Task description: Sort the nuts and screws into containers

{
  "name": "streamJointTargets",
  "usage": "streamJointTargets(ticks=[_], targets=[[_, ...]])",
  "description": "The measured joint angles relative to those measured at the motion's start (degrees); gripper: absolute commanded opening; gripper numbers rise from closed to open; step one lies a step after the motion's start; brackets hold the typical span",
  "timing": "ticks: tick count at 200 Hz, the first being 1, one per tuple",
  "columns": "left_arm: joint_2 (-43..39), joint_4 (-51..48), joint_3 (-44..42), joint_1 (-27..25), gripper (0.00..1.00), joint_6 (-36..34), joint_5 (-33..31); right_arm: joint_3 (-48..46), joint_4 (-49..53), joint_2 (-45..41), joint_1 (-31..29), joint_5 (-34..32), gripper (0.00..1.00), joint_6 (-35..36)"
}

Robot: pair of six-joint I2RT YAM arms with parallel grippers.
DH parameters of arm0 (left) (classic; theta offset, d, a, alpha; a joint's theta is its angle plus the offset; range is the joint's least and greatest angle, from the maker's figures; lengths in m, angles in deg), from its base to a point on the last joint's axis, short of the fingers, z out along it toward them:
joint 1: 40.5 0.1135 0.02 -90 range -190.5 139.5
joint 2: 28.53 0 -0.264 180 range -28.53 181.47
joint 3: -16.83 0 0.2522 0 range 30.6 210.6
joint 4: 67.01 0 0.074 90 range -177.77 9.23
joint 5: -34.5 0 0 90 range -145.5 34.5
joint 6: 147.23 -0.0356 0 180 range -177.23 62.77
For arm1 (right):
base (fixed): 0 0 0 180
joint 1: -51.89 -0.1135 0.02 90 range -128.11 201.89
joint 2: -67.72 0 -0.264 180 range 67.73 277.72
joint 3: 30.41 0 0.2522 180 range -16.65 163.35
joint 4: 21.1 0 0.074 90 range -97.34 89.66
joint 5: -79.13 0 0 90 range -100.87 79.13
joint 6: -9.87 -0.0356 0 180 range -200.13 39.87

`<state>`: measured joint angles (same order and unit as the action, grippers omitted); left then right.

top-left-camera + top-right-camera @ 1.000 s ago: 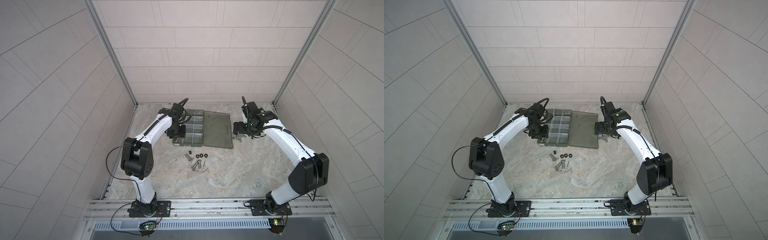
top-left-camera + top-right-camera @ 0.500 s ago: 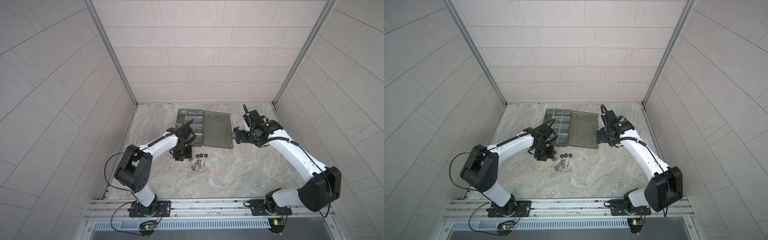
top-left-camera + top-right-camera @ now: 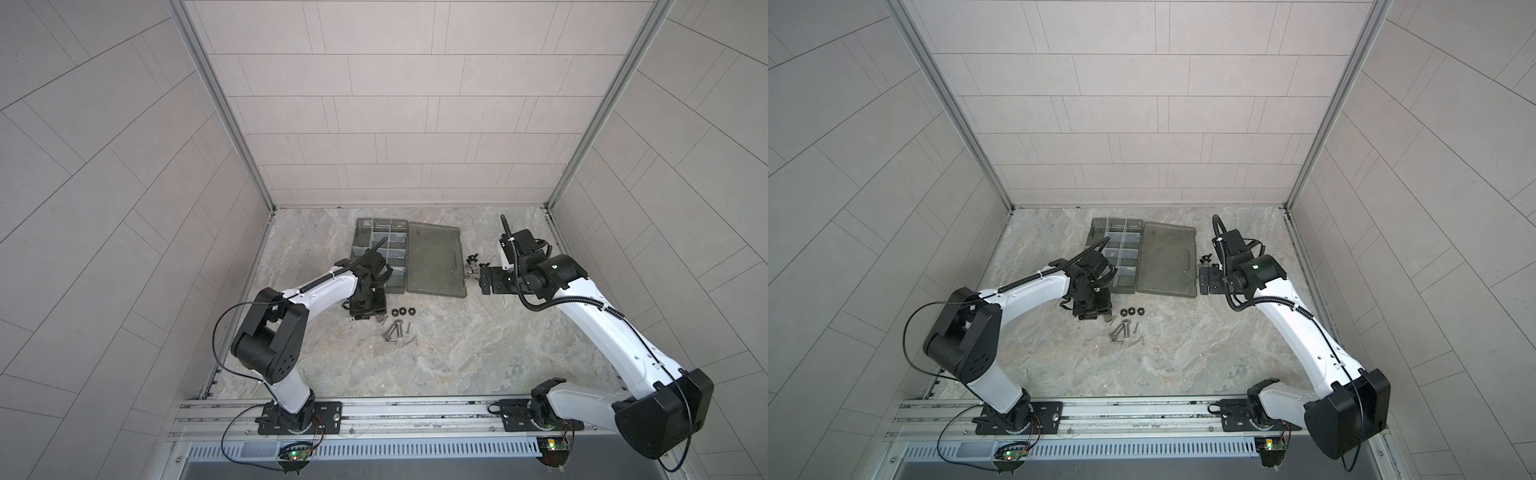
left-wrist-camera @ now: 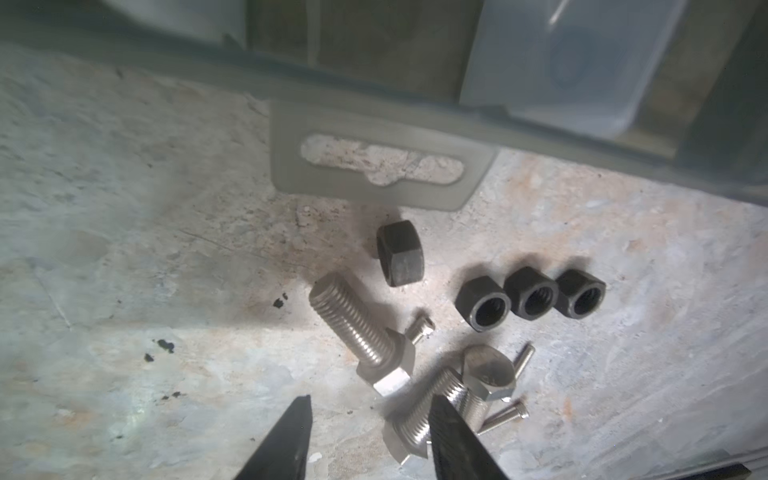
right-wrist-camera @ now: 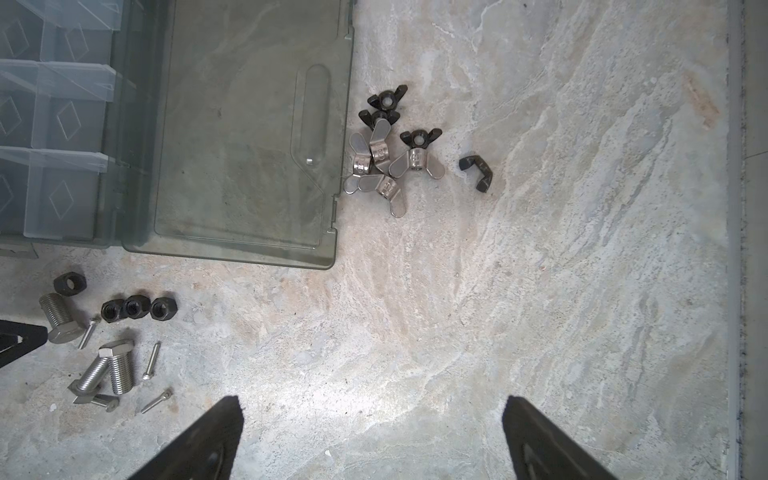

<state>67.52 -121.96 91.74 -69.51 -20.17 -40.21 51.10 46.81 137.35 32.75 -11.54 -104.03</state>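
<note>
On the stone-look tabletop [image 3: 478, 353], nearest the arm bases, the screws [image 4: 357, 332] lie in a loose pile: 3 thick hex bolts, 2 touching, + several thin short ones. Just behind, the nuts [image 4: 532, 297]: 3 black hex ones touching in a row, a 4th [image 4: 399, 257] on its side slightly apart. L gripper [image 4: 370, 403] hangs at the pile's left side, jaws part-open, nothing btwn them; one fingertip [image 4: 449, 432] overlaps a bolt, contact unclear. Farther back the organiser case [image 5: 124, 124] lies open: containers [image 3: 394, 251] w/ pale dividers left, flat lid [image 3: 436, 262] right. R gripper [image 5: 372, 403] is by the lid's right edge, jaws wide apart, empty. Wing nuts [image 5: 380, 153], silver & black, cluster just beside that edge; one black one [image 5: 477, 172] lies apart.
</note>
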Motion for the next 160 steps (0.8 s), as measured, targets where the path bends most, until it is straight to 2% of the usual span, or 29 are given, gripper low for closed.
streamJointTargets(ticks=[108, 160], targets=[[4.1, 2.8, -1.3, 0.4, 0.50, -0.6, -1.2, -2.6, 0.3, -3.8, 0.0, -1.4, 0.99, -0.1], [4.1, 3.8, -1.9, 1.2, 0.40, -1.7, -1.4, -2.6, 0.3, -3.8, 0.0, -1.6, 0.99, -0.1]])
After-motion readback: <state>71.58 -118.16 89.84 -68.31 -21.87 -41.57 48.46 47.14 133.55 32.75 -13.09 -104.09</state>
